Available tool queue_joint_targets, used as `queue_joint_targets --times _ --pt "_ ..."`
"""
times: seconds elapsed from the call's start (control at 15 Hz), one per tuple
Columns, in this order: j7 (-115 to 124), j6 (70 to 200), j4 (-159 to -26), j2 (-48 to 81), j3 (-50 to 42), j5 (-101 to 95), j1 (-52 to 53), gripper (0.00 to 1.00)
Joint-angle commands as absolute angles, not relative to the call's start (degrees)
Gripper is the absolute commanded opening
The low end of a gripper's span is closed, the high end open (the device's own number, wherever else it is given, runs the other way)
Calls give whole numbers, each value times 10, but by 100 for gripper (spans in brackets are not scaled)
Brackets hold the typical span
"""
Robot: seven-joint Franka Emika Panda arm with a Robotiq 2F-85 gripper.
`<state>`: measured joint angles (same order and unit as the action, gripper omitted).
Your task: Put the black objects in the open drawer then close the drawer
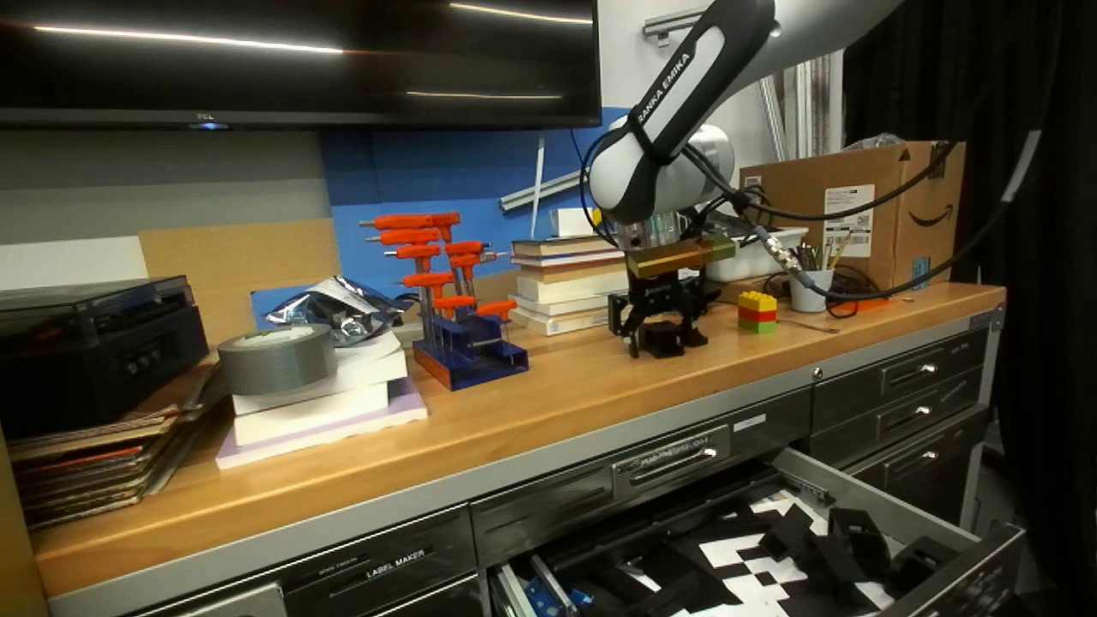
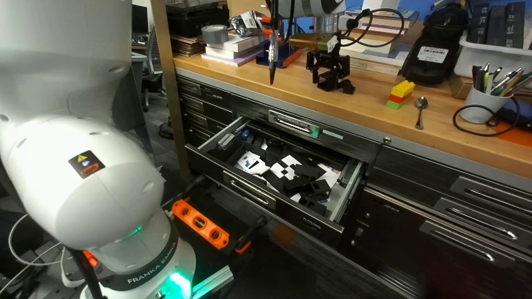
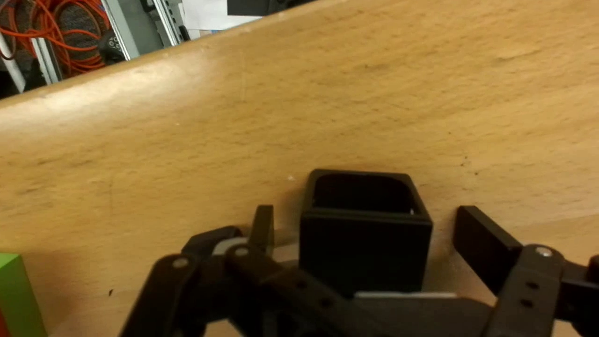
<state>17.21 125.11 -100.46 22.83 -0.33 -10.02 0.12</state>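
A small hollow black object (image 1: 662,338) (image 2: 327,82) (image 3: 365,252) stands on the wooden worktop, open side up in the wrist view. My gripper (image 1: 667,343) (image 2: 333,83) (image 3: 365,222) is open and low over the worktop, with one finger on each side of this object. A gap shows between the object and each finger in the wrist view. The wide drawer (image 1: 964,570) (image 2: 286,209) is pulled open below the worktop. Several black objects (image 1: 857,536) (image 2: 319,187) lie inside on its black-and-white patterned contents. A drawer side (image 3: 133,28) shows at the wrist view's top.
A toy-brick block (image 1: 758,312) (image 2: 401,94) (image 3: 18,290) and a spoon (image 2: 420,111) lie beside the gripper. Book stacks (image 1: 570,287), a hex-key stand (image 1: 467,351), a black device (image 2: 432,52) and a pen cup (image 2: 482,104) stand on the worktop (image 1: 566,377).
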Motion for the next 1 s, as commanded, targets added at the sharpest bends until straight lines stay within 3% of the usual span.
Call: queue_joint_targets --times 0.0,0.47,0.53,0.67,0.93 --pt "139 1225 -963 250 -8 -66 3 100" --pt "111 1203 -944 262 -9 -18 -6 100" --pt "110 1203 -943 262 -10 -16 -6 75" --pt "108 1203 -940 264 -11 -15 -6 69" --pt "109 1199 -934 263 -11 -15 -5 40"
